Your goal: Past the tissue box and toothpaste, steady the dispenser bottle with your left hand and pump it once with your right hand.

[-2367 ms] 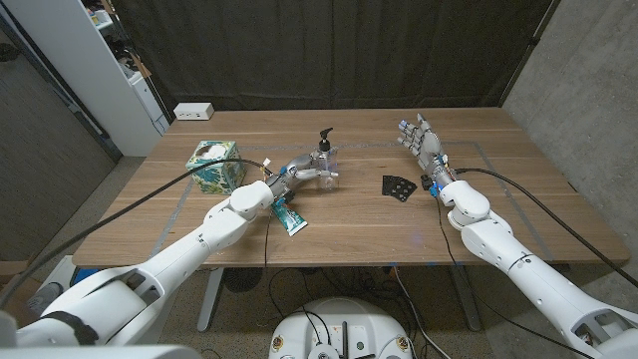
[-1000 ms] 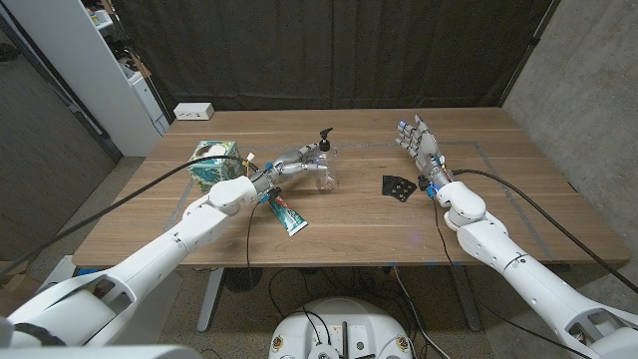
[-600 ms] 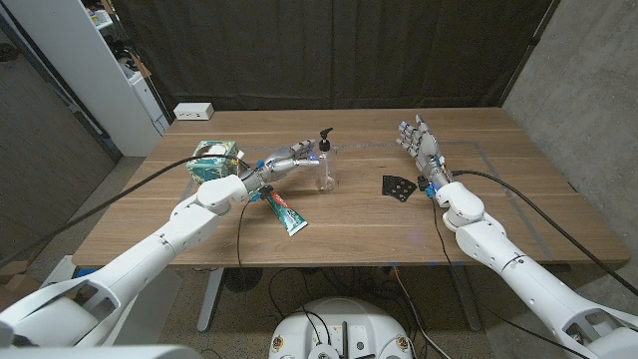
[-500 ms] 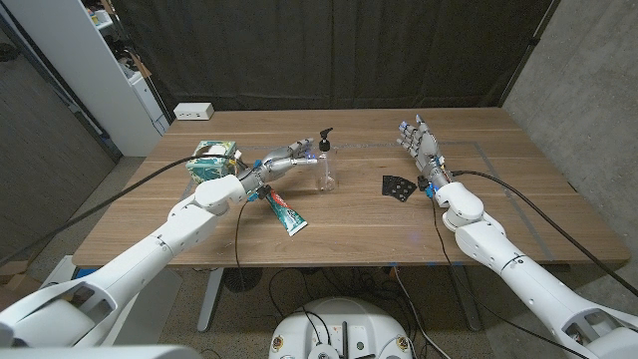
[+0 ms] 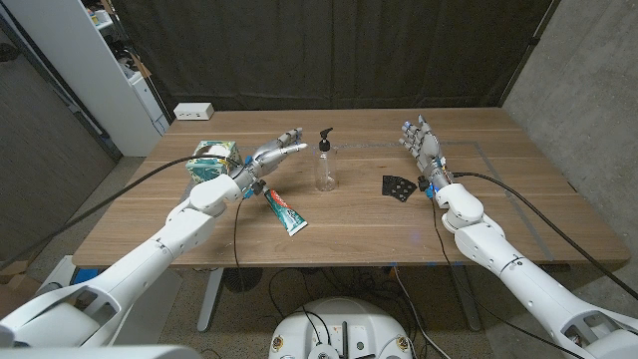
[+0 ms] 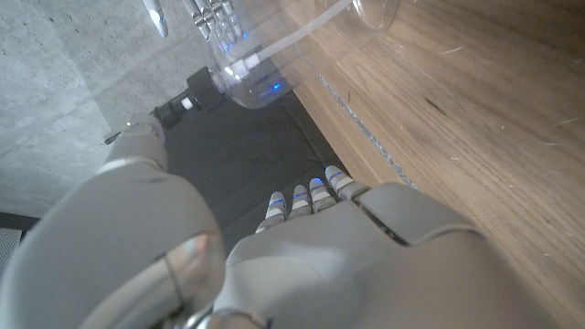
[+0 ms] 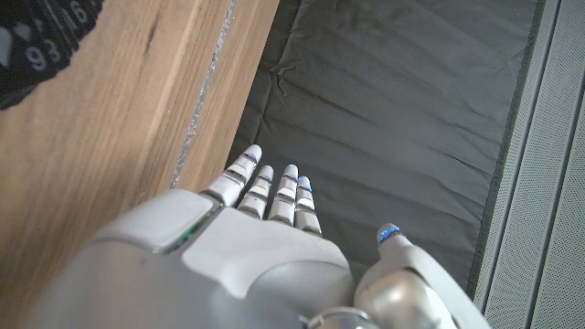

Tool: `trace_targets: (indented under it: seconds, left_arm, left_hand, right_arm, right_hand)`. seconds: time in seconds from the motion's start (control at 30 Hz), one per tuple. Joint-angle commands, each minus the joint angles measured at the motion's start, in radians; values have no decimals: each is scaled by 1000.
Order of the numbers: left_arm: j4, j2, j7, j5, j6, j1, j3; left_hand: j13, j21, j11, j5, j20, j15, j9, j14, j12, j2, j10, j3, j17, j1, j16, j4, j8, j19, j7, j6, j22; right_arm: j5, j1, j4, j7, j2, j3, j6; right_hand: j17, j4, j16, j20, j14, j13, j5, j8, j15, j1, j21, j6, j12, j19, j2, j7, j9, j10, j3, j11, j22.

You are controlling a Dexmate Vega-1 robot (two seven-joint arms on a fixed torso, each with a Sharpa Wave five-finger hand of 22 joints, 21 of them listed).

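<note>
Two hands up over the worktop [image 5: 419, 224], neither holding anything.

Dispenser bottle [image 5: 324, 168]: clear body, black pump head. Stands upright, long axis vertical, near the middle of the worktop's width and in its near half. Spout direction too small to read from the head view. In the left wrist view the bottle [image 6: 274, 46] shows as a clear rounded wall just past the fingertips, not touched.

Left hand [image 5: 271, 155]: fingers extended and slightly apart, reaching toward the bottle from the tissue-box side, a clear gap between fingertips and bottle. Nothing gripped.

Right hand [image 5: 422, 143]: fingers straight and spread, pointing toward the far edge, well apart from the bottle on its other side. Right wrist view shows the hand [image 7: 247, 256] with fingers over the far edge strip, dark curtain [image 7: 411, 110] beyond.

Tissue box [image 5: 214, 160]: green patterned, toward the left edge, just behind the left forearm.

Toothpaste [image 5: 286, 212]: tube lying flat, diagonal, nearer the front edge than the bottle, just beside the left arm.

Small black card [image 5: 399, 186] lies flat between bottle and right wrist.

Open room: bare wood around the bottle on its far and right sides; broad bare stretch along the front edge and toward the right edge. Far edge sits well behind the bottle, curtain past it.
</note>
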Motion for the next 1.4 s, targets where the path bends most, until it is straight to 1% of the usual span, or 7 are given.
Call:
trace_targets:
  seconds: [0.03, 0.17, 0.67, 0.8, 0.97, 1.0, 1.4]
  left_arm:
    - [14, -47, 81, -10, -12, 19, -19]
    - [-5, -61, 132, -6, -5, 40, -24]
    - [-162, -68, 346, 60, 44, 144, -46]
    - [-165, -69, 354, 61, 41, 151, -50]
    - [-129, -89, 329, 23, 9, 150, -57]
    - [-131, -83, 328, 23, 19, 151, -58]
    - [-71, -131, 365, 12, -31, 146, -75]
  left_hand:
    - [3, 8, 0, -4, -9, -5, 1, 6, 10, 8, 6, -1, 1, -17, 4, 10, 12, 3, 1, 11, 6]
    - [3, 9, -2, -5, -9, -7, 1, 10, 12, 17, 12, -1, 1, -30, 5, 13, 13, 8, 2, 20, 6]
    - [2, 16, -10, -11, -18, -14, 0, 41, 19, 52, 41, 5, -1, -59, 9, 16, 18, 36, 8, 56, 5]
    - [2, 18, -13, -14, -24, -16, 0, 45, 19, 62, 47, 4, -1, -71, 9, 20, 17, 44, 7, 61, 5]
    - [2, 15, -14, -18, -28, -19, 0, 47, 16, 115, 51, 4, 5, -134, 8, 53, 12, 51, 7, 68, 5]
    - [2, 14, -17, -17, -31, -19, 0, 47, 15, 136, 52, 3, 7, -163, 8, 70, 10, 52, 6, 69, 6]
    - [1, 13, -25, -16, -40, -28, 0, 54, 16, 154, 65, -2, 5, -211, 7, 86, 13, 53, -1, 92, 6]
  right_arm:
    - [6, 5, 1, 2, -4, -1, -23]
    - [10, 15, 10, 12, -7, -3, -32]
    - [49, 56, 76, 103, -18, -3, -32]
    - [70, 61, 92, 131, -16, 1, -26]
    - [98, 68, 117, 170, -13, 8, -17]
    - [106, 69, 122, 179, -12, 10, -14]
    - [121, 73, 128, 195, -11, 18, -7]
  right_hand:
    - [5, 7, -2, -18, -7, 3, 2, 0, -2, 1, -1, -6, 0, -6, 33, 4, 2, -5, 3, -1, 2]
    - [5, 7, -3, -19, -10, 3, 2, 1, -2, 1, -1, -8, 0, -7, 33, 2, 2, -9, 3, -2, 2]
    - [5, 7, -4, -24, -15, 2, 3, 3, -4, 1, 1, -19, 1, -11, 35, 0, 2, -19, 4, -6, 2]
    - [5, 7, -5, -27, -18, 2, 3, 2, -4, 2, 1, -26, -1, -13, 36, -2, 1, -26, 5, -11, 2]
    - [5, 7, -8, -29, -28, 2, 3, 0, -3, 2, -1, -38, -2, -21, 37, -3, 1, -35, 6, -11, 2]
    - [5, 8, -8, -29, -28, 2, 3, 0, -3, 2, -2, -38, -3, -22, 37, -2, 1, -38, 6, -12, 2]
    - [6, 10, -7, -30, -32, 1, 3, 2, -5, -2, -1, -42, 0, -28, 37, -3, 0, -40, 4, -12, 2]
